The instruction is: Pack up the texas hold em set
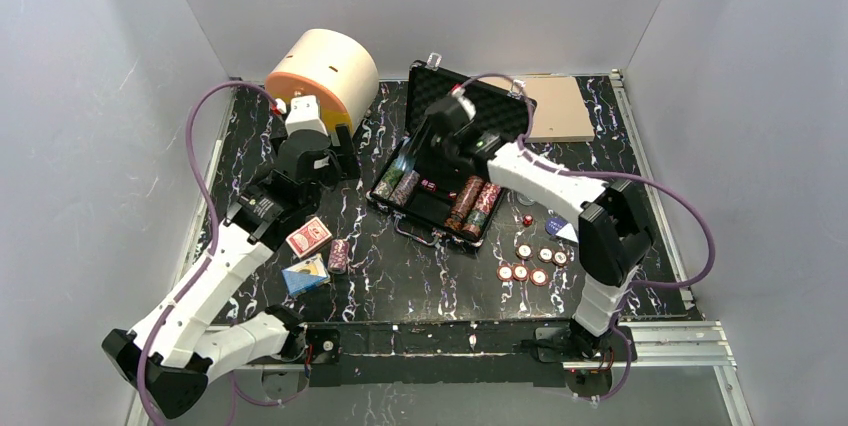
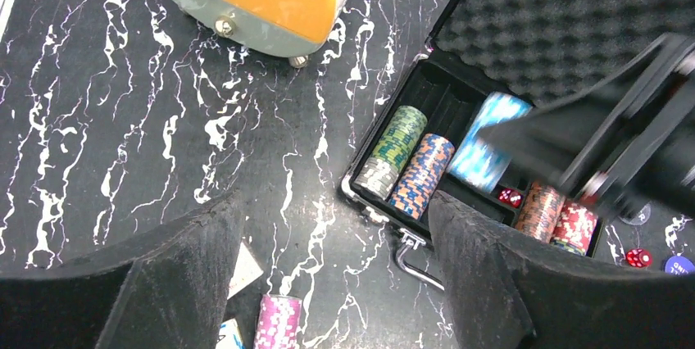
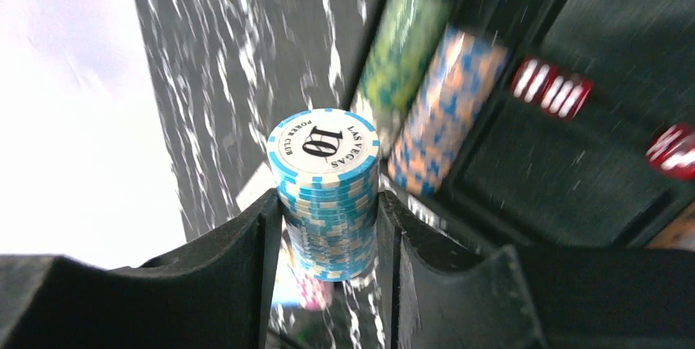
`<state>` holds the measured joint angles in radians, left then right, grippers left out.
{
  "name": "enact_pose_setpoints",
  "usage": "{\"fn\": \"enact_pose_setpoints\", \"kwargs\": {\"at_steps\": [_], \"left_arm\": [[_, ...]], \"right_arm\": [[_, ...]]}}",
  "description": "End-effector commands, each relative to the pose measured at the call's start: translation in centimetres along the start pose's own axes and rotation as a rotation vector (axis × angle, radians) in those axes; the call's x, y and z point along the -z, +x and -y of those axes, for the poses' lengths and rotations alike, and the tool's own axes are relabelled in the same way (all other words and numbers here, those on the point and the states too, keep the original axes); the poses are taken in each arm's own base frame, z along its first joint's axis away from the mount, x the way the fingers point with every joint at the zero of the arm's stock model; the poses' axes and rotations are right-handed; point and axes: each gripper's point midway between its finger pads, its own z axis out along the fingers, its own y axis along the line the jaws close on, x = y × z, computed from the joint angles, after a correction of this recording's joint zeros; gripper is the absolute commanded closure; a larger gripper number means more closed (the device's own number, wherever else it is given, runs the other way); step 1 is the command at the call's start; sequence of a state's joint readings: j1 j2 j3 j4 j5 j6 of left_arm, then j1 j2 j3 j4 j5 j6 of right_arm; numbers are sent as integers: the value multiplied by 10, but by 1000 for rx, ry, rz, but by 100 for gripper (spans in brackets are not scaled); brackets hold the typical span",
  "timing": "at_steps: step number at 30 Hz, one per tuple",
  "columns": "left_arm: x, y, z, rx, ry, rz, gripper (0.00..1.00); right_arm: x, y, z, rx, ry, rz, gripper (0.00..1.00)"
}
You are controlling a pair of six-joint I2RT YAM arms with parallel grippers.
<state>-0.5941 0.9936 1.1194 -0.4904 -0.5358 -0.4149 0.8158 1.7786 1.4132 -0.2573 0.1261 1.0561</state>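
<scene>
The black briefcase (image 1: 437,218) lies open mid-table, its foam lid (image 1: 487,106) tilted back. Inside lie a green chip stack (image 2: 395,148), an orange-blue one (image 2: 420,173), two reddish stacks (image 1: 474,204) and red dice (image 2: 510,197). My right gripper (image 3: 329,234) is shut on a light-blue chip stack (image 3: 328,193), hovering over the case's left end. My left gripper (image 2: 336,283) stands open over bare table left of the case, with nothing between its fingers. A pink chip stack (image 1: 338,255), a red deck (image 1: 308,237) and a blue deck (image 1: 304,274) lie front left.
Loose chips (image 1: 525,261), a red die (image 1: 527,220) and a blue button (image 1: 556,226) lie right of the case. The cream cylinder (image 1: 325,66) sits back left, close behind my left gripper. A tan board (image 1: 555,108) lies back right. White walls enclose the table.
</scene>
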Motion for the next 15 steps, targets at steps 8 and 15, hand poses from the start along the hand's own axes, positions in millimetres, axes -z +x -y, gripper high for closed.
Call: {"fn": "enact_pose_setpoints", "kwargs": {"at_steps": [8, 15], "left_arm": [[-23, 15, 14, 13, -27, -75, 8], [-29, 90, -1, -34, -92, -298, 3]], "right_arm": [[-29, -107, 21, 35, 124, 132, 77], [-56, -104, 25, 63, 110, 90, 77]]}}
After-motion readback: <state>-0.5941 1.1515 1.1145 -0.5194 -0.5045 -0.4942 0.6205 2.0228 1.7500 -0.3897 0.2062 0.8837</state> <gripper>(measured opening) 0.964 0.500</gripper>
